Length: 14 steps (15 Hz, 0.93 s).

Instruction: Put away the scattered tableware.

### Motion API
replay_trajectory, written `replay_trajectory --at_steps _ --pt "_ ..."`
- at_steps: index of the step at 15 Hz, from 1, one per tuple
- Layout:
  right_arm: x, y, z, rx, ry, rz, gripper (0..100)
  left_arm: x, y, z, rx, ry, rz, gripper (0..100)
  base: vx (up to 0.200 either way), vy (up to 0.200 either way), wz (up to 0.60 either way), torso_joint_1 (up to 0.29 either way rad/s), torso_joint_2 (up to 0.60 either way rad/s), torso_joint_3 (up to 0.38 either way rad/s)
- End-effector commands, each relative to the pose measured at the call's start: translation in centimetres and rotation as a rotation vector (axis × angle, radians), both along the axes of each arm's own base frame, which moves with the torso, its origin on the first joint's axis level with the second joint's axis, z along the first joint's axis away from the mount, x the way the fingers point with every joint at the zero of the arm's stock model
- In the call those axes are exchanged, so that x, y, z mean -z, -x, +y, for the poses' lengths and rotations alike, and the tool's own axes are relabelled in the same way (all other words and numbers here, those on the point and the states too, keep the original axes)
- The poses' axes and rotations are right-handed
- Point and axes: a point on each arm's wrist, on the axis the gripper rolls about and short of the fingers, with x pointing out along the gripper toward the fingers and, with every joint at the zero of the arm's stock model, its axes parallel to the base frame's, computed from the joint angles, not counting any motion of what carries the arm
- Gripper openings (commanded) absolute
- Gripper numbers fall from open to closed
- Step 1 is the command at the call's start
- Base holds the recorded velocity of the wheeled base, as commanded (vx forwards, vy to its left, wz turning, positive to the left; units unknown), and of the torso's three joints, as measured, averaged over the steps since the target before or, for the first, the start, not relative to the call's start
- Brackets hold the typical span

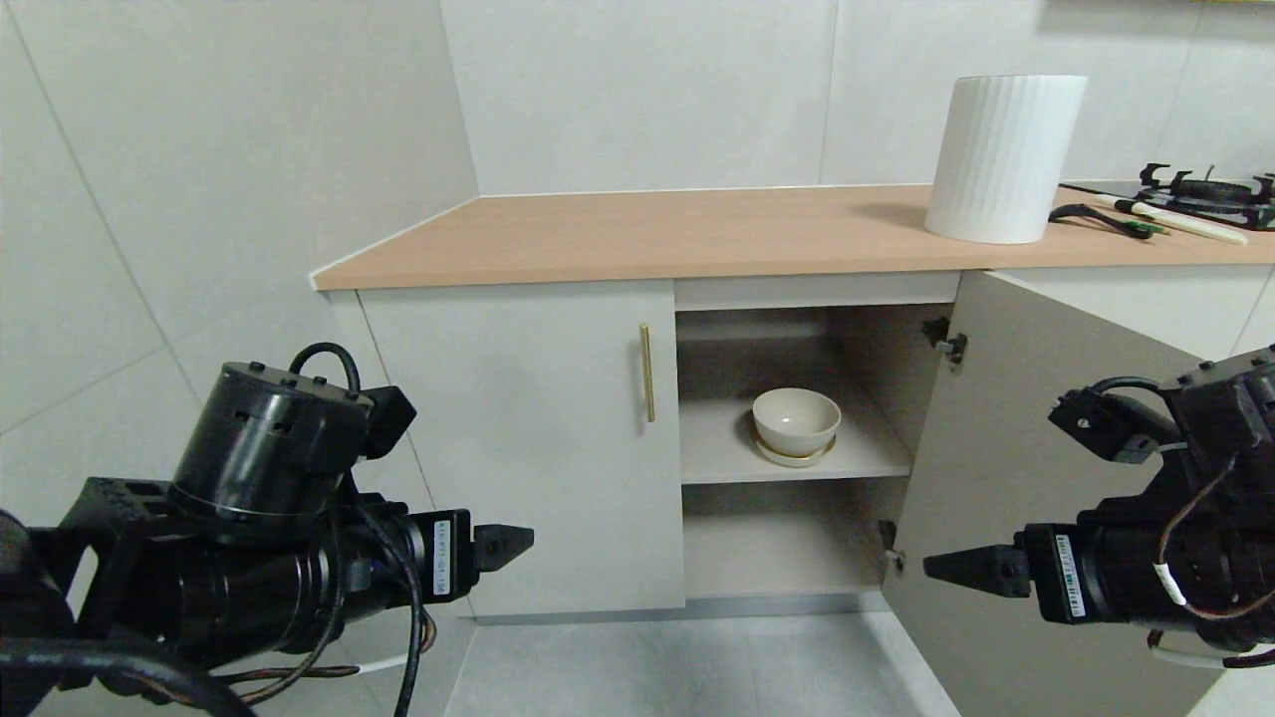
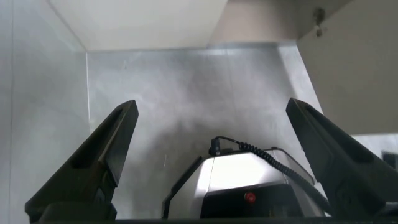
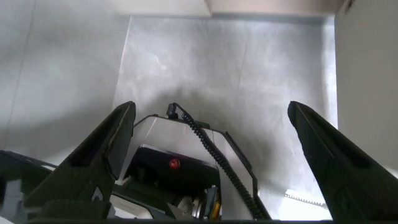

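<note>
One bowl (image 1: 795, 418) on shelf (image 1: 869, 454), cabinet door (image 1: 1006, 448) open, white canister (image 1: 1002, 157) on counter (image 1: 647, 234), left gripper (image 2: 211, 106), right gripper (image 3: 211, 108) apart

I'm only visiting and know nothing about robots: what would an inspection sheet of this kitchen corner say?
Surface: wooden countertop above a cabinet, right door open.
Job's things: bowl on a plate on the cabinet's upper shelf; utensils on the countertop by the stove.
Clutter: white ribbed container on the countertop.
Grippers: left gripper and right gripper both open, fingers holding nothing, low before the cabinet.
Cables: black cables along the left arm.
Surroundings: tiled walls, grey floor.
</note>
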Motion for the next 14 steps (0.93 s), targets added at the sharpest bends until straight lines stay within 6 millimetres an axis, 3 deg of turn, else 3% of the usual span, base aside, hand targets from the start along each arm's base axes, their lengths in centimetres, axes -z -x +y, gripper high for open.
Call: replay_trajectory --at_steps 1,4,14 --pt "0.12 -0.06 0.02 -0.001 0.005 0.006 100 0.13 -0.06 -0.04 0.000 -0.003 0.005 100 -0.200 0.000 0.00 0.002 0.01 -0.002" --pt "0.18 0.04 -0.04 0.001 0.011 0.015 100 0.17 -0.01 -0.10 0.004 -0.005 0.006 100 -0.200 0.000 0.00 0.001 0.00 0.004" --pt "0.07 0.11 -0.09 0.003 0.012 0.011 100 0.17 0.00 -0.12 0.004 -0.005 0.006 100 0.000 0.000 0.00 0.000 0.00 0.000"
